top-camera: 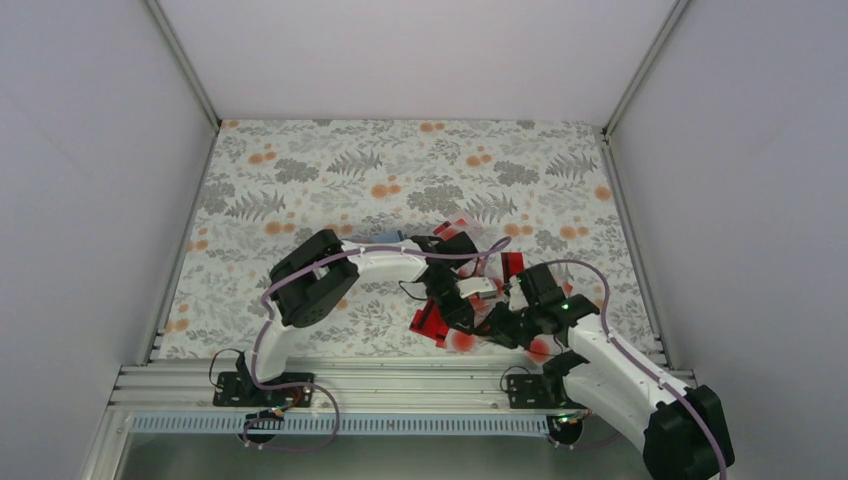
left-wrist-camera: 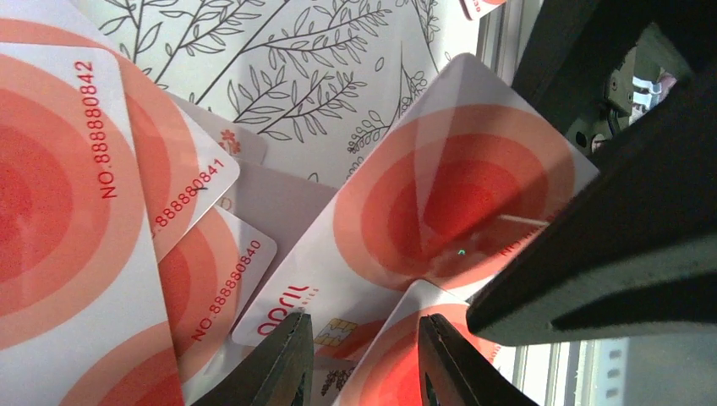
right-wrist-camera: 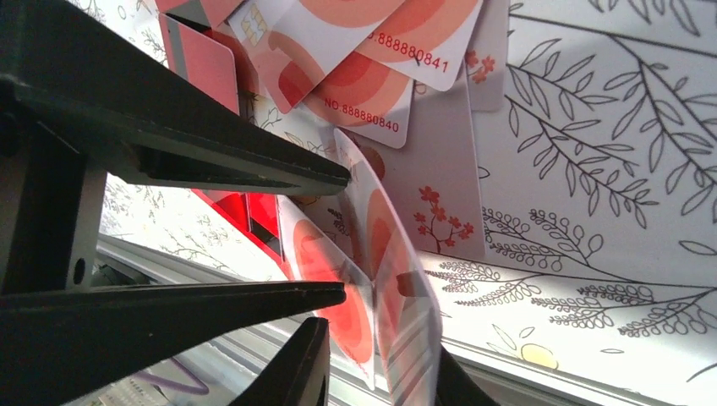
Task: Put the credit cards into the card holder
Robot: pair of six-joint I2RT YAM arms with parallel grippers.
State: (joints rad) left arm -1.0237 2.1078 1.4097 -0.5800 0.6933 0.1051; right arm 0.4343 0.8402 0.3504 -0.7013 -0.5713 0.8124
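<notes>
The table is covered by a tablecloth that is white, with grey leaves and small orange flowers printed on it. The credit cards lie in a messy heap near the front edge of the cloth, between the two arms, and many of them overlap. They are thin, flat rectangles with rounded corners. Some are shiny red with a black stripe. Others are pale and a bit see-through, with round red rings like a target and small red numbers along one edge. The left claw hangs low over the heap. Its two smooth black fingers are apart and nothing is pinched between them. In the gap, a chip card with a little gold square lies flat. The right claw is just beside the left one, near the silver rail at the front of the table. One pale card, the raised card, stands up on its edge and tilts, and its lower end goes down between the right claw's black fingers. It leans on one finger, but the pictures do not show whether the fingers are squeezing it. The card holder seems to be the small flat blue-grey shape that peeks out just behind the left arm's white forearm, apart from the heap; most of it is hidden
</notes>
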